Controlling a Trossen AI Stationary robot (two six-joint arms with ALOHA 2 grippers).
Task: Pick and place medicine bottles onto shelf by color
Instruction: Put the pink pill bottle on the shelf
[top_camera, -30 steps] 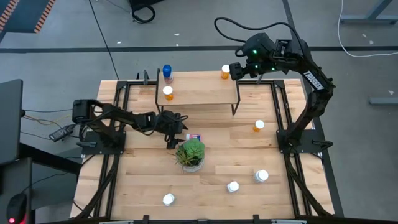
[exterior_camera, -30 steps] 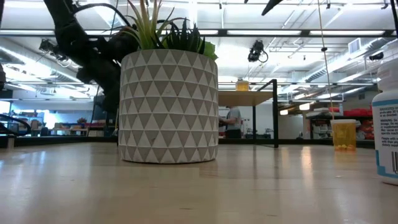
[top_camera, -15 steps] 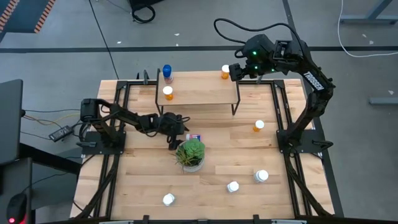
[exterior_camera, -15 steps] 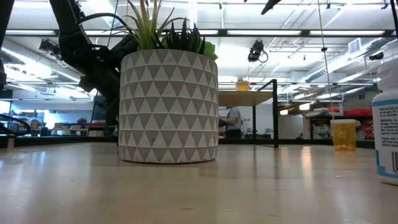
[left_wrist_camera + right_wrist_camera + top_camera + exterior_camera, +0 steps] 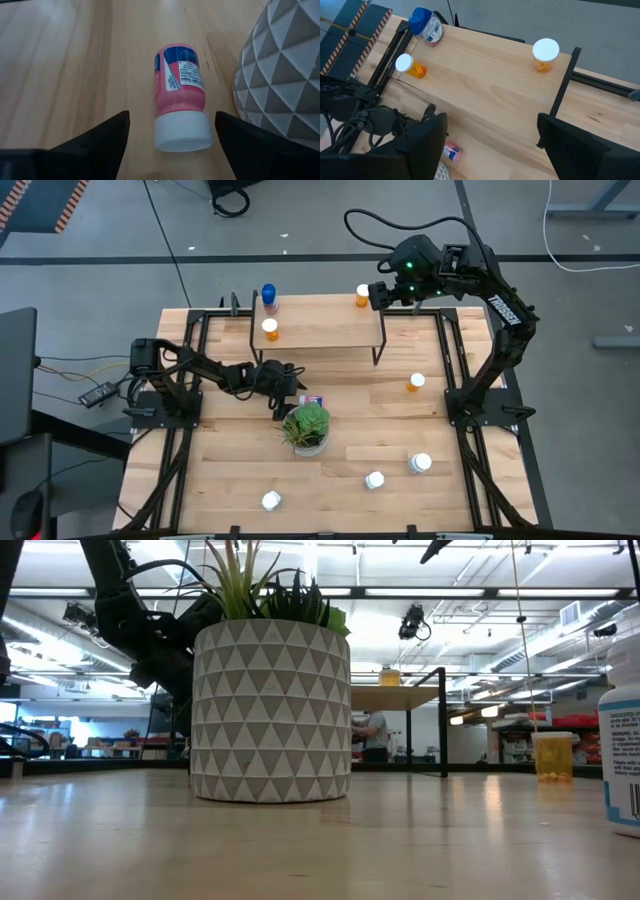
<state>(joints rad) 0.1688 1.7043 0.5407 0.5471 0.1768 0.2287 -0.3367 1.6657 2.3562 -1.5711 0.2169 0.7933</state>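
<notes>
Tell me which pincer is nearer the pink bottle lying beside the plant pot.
Left. The left pincer hangs open right at the pink bottle, a finger on each side of its white cap. The right pincer hovers open far off, above the shelf.

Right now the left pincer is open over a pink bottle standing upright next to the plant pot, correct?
Not quite. The pink bottle is lying on its side on the table, white cap toward the camera, as the left wrist view shows. The rest holds: the left pincer is open around it, and the plant pot is right beside it.
</notes>
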